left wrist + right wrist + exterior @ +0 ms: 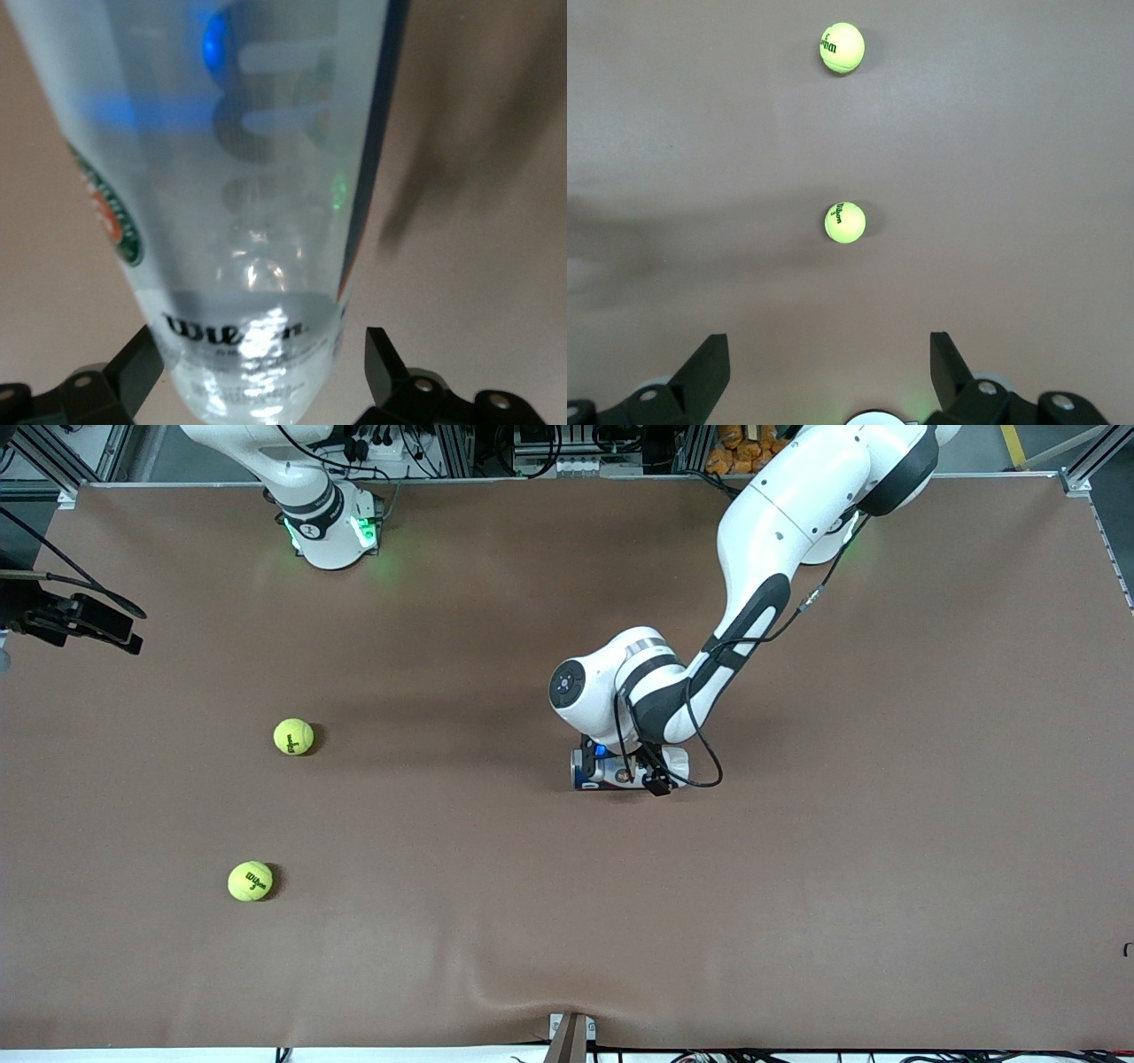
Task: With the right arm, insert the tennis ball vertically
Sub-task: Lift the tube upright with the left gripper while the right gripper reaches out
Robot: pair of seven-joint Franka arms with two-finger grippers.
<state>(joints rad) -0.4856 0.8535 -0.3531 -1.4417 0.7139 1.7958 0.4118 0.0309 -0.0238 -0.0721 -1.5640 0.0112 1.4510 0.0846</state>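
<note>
Front view: left arm (762, 558) bent down over can (620, 769), wrist hiding most of it. Left gripper (266, 376) at can, jaws wide either side, touching or not: cannot tell. Right gripper (830, 372) wide, empty, up near its base. Two balls toward right arm's end from can: one (293, 737) level with can, other (250, 881) nearer camera.

Two tennis balls lie on the desk (886, 824) toward the right arm's end, well apart. The first ball (293, 737) is farther from the front camera; the second ball (251, 881) is nearer to it. A ball can (592, 769) lies on its side near the desk's middle, well apart from both balls. The left claw (261, 359) is down at the can, fingers spread on either side of it. The right claw (828, 367) hangs spread over bare desk, facing both balls.
</note>
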